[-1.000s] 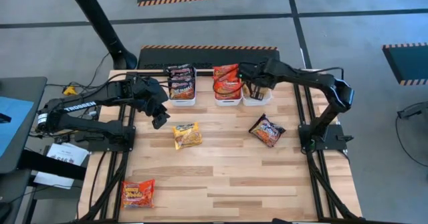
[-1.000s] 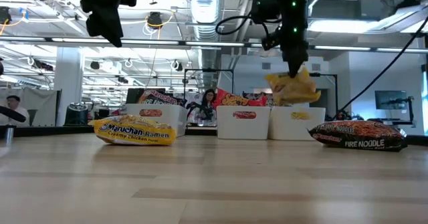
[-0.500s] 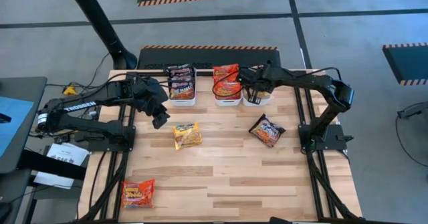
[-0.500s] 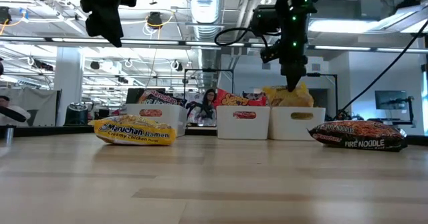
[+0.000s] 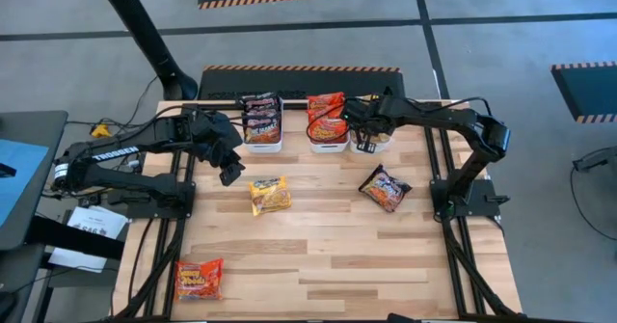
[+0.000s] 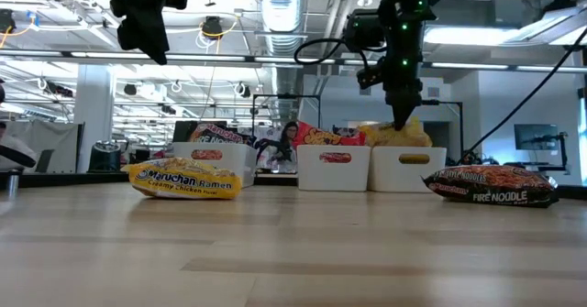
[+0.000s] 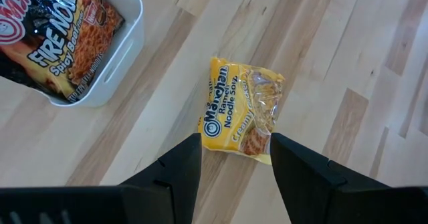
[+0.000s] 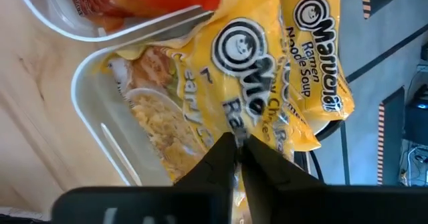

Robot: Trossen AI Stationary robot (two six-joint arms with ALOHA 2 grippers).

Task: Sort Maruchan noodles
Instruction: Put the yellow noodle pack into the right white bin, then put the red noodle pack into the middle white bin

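Note:
My right gripper stands over the rightmost of three white bins at the far edge, starting to open on a yellow Maruchan packet that sits in this bin beside another yellow one. My left gripper hangs open, high above the table, left of a loose yellow packet lying flat on the wood. A dark fire-noodle packet and a red packet also lie flat on the table. My right gripper has the yellow packet between its two slightly open fingers at the wrapper's printed face, coming from above and pointing down into the bin. The packet stands tilted inside the bin, its top showing above the rim.
The left bin holds dark packets, the middle bin red ones. Bare wood lies between the loose packets and along the near edge. A black post rises behind the table's far left corner. People sit in the room beyond.
My right gripper has gone down and slightly toward the table's left, carrying the yellow packet from hanging clear above the right bin down into it; it is now starting to open on the packet.

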